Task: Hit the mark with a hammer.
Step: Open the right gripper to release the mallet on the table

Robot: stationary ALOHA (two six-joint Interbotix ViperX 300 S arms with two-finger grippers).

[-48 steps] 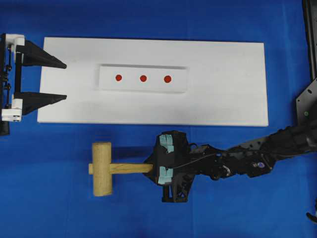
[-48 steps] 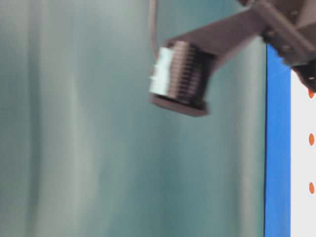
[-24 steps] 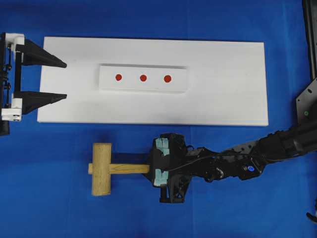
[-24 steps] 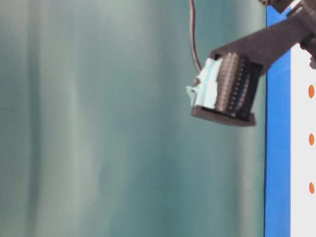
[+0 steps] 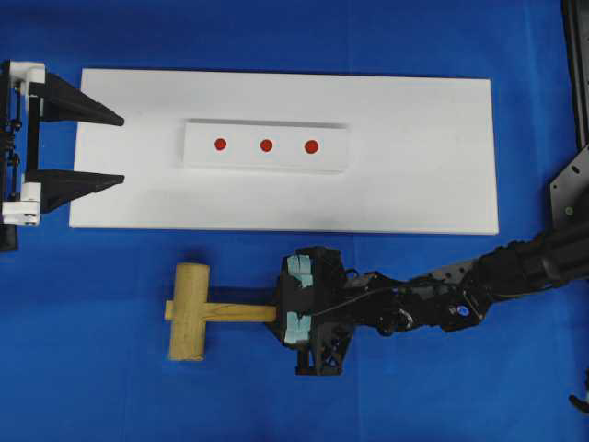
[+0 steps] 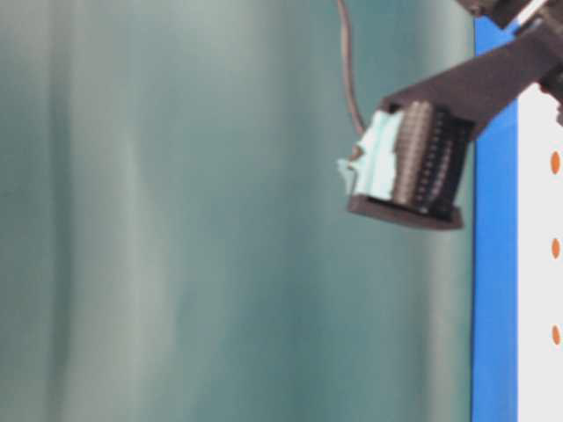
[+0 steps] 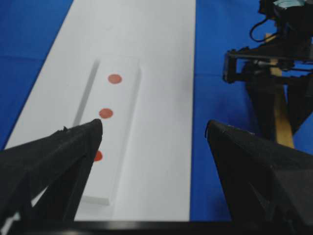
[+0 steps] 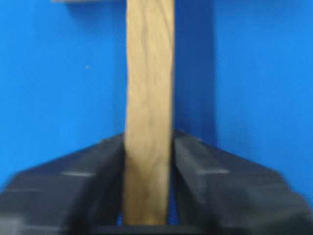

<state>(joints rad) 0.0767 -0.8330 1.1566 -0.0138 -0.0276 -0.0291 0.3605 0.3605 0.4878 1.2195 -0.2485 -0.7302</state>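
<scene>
The hammer [image 5: 188, 311], a tan wooden mallet, lies on the blue cloth below the white board, its handle [image 8: 149, 88] pointing right. My right gripper [image 5: 280, 313] straddles the handle. In the right wrist view the right gripper [image 8: 149, 139] has the handle between its jaws, open, with a thin gap on the right side. Three red marks [image 5: 266, 145] sit in a row on a raised white strip [image 5: 336, 158]. My left gripper [image 5: 121, 149] stands open and empty at the board's left edge. In its wrist view the left gripper [image 7: 153, 125] faces the marks [image 7: 105, 113].
The white board [image 5: 414, 184] covers the upper middle of the blue table. The right arm [image 5: 460, 299] stretches in from the right edge. In the table-level view a black, teal-padded gripper part [image 6: 413, 163] hangs beside the board's edge.
The right gripper and hammer came down to the cloth. The jaws have loosened on the handle. The left arm has not moved.
</scene>
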